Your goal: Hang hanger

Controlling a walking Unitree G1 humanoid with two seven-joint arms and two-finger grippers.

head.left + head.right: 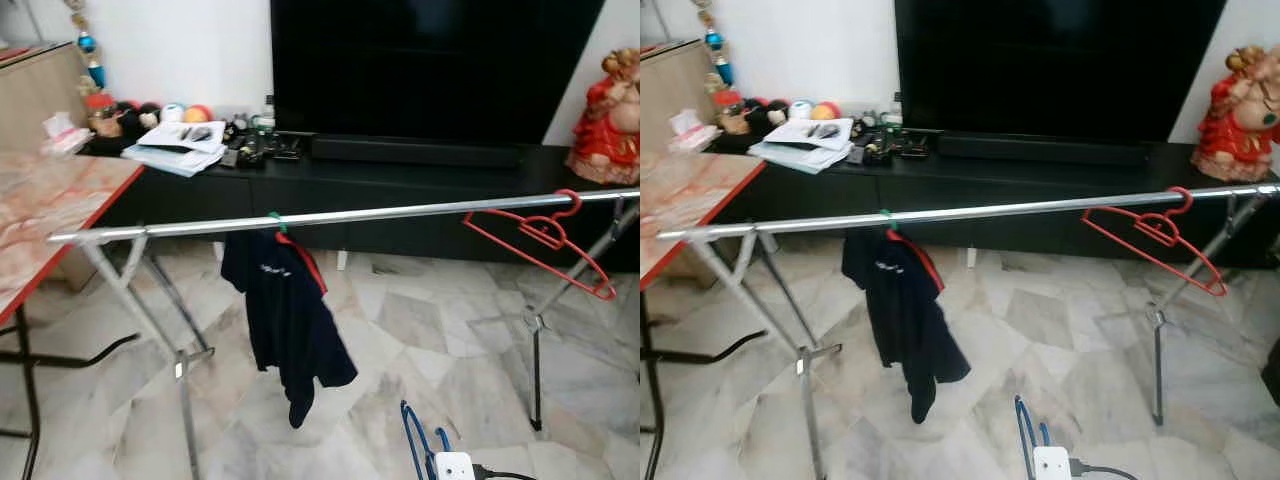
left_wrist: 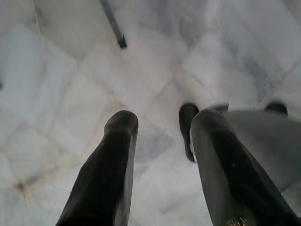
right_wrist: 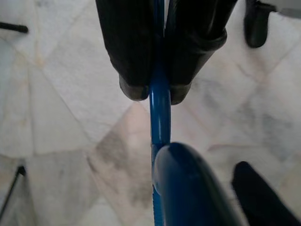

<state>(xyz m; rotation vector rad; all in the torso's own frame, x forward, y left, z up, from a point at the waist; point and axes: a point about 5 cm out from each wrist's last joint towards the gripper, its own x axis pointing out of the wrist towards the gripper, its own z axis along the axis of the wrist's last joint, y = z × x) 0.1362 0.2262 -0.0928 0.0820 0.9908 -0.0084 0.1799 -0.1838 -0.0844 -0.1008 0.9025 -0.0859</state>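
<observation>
Metal clothes rail (image 1: 340, 216) runs across the room on folding legs, in front of a low black TV cabinet (image 1: 400, 190) with a large dark screen (image 1: 430, 65) on it. Dark blue shirt (image 1: 285, 310) hangs from the rail left of its middle. Empty red hanger (image 1: 540, 240) is hooked on the rail near its right end, tilted, its lower corner pointing down to the right. Blue hanger (image 3: 160, 108), the one being handled: right wrist view shows the right hand (image 3: 157, 92) clenched on its thin blue bar, both black fingers pressed against the bar from either side, marble floor (image 3: 61, 94) beneath. In the head views part of the same blue hanger (image 1: 415, 435) shows at the bottom edge, low over the floor, well below the rail, beside a white boxy part (image 1: 455, 466). Left hand (image 2: 162, 129) points down at the floor tiles, fingers apart, nothing between them. Red-edged tabletop (image 1: 45, 215) stands at the left. Papers (image 1: 180, 145) and small clutter lie on the cabinet's left end; a red figurine (image 1: 610, 115) stands at its right end.
</observation>
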